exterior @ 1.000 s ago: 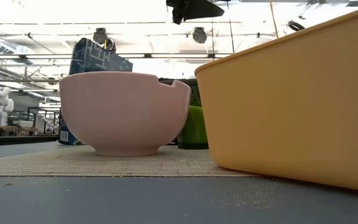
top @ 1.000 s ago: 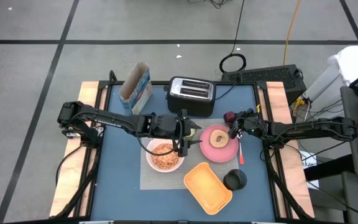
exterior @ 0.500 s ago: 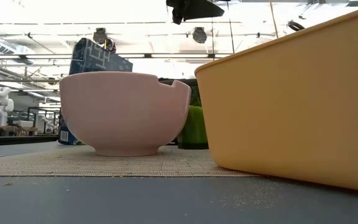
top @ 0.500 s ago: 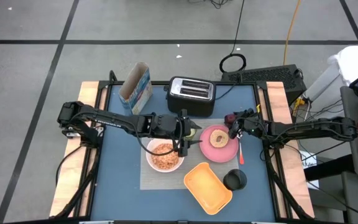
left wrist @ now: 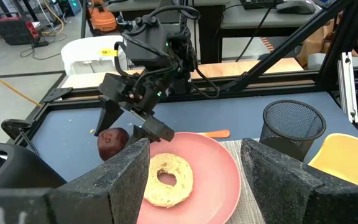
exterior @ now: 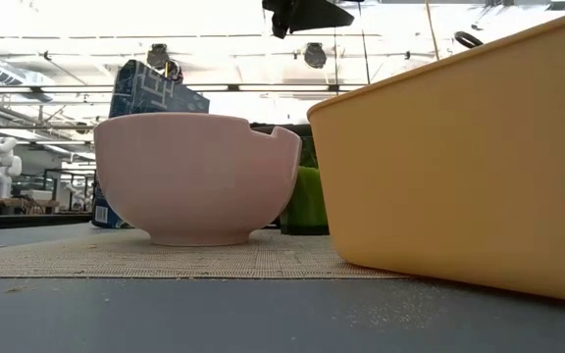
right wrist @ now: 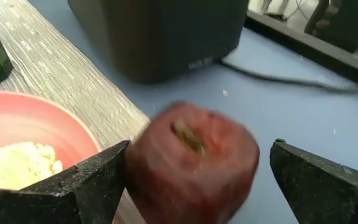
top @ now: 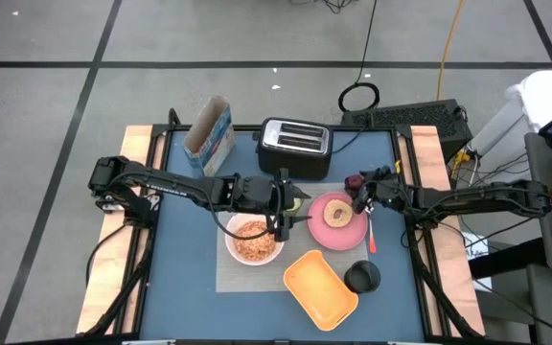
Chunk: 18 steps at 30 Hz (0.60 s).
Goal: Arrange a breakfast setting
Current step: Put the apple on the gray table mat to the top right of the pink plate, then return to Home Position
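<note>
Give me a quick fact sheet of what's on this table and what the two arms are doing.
Mat: grey placemat mid-table
Bowl: white bowl on the mat, holding cereal
Plate: pink plate with a round bread piece on it
Apple: dark red apple on the table beside the plate
Right gripper: open, over the apple
Left gripper: between bowl and plate
Others: toaster, orange tray, black mesh cup

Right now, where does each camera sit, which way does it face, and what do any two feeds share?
High: overhead, straight down; both arms, left tool, right tool, toaster.
Low: table height, level; bowl, orange tray, an arm part at top.
Left wrist: past its own fingers at the pink plate and bread.
Right wrist: own fingers flank an apple.
Shared: both wrist views show plate, bread and apple.
</note>
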Motion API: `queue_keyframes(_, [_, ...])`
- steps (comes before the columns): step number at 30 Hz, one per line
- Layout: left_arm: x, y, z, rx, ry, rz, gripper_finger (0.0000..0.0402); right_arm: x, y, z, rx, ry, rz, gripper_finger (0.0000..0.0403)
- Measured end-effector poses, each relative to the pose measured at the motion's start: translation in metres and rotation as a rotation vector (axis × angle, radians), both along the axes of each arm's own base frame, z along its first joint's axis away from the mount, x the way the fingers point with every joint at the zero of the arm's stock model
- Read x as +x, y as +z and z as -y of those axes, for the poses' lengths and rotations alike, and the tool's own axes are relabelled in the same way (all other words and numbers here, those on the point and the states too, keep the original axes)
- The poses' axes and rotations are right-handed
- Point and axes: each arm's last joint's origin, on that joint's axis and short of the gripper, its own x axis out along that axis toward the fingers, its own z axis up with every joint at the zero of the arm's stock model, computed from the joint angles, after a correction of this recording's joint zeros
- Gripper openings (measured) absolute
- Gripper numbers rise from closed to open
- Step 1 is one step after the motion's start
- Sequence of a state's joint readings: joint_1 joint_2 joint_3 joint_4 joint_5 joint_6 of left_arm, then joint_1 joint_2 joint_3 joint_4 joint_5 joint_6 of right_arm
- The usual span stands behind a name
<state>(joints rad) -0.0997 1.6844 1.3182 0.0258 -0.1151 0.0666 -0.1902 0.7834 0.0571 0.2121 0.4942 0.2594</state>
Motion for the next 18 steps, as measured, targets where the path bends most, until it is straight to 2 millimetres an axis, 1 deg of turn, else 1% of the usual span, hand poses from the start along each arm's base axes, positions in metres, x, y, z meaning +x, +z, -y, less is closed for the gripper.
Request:
queue_keyframes(12, [0.0, 0.0, 0.0, 0.0, 0.001, 0.0, 0.0257, 0.001, 0.002, 0.0, -0.03, 0.021, -0.015, 0.0369])
queue_keyframes(15, [0.0, 0.0, 0.0, 0.0, 0.001, 0.0, 0.0257, 0.003, 0.005, 0.001, -0.051, 0.03, 0.011, 0.0369])
queue_keyframes(18, [0.0, 0.0, 0.0, 0.0, 0.001, 0.0, 0.0257, 0.006, 0.011, 0.001, -0.071, 0.031, 0.085, 0.0369])
